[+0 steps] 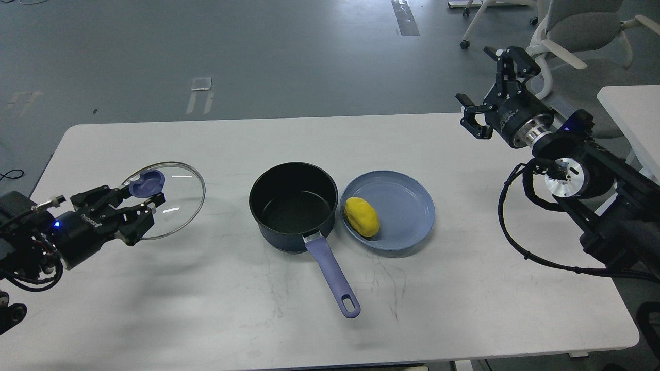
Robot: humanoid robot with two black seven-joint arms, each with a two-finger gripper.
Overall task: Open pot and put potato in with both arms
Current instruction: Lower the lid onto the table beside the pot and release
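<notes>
A: Pot (294, 207)?
B: Mid-counter (206, 309), uncovered. Potato (362, 217) on the plate (407, 206) touching its right side.
A: End effectors?
B: Left end effector (138, 206) clamps the lid (170, 206) by its knob, left of pot. Right end effector (487, 87) spread, empty, far right.

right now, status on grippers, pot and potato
Left gripper shut on glass lid, held left of pot. Right gripper open, empty. Pot uncovered; potato on blue plate. Nothing in the way.

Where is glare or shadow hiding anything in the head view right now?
Head view: sharp throughout; small white glints on the glass lid held by the left gripper; the pot interior is dark yet readable, visibly empty; the potato on the plate is evenly lit; soft shadows only.
</notes>
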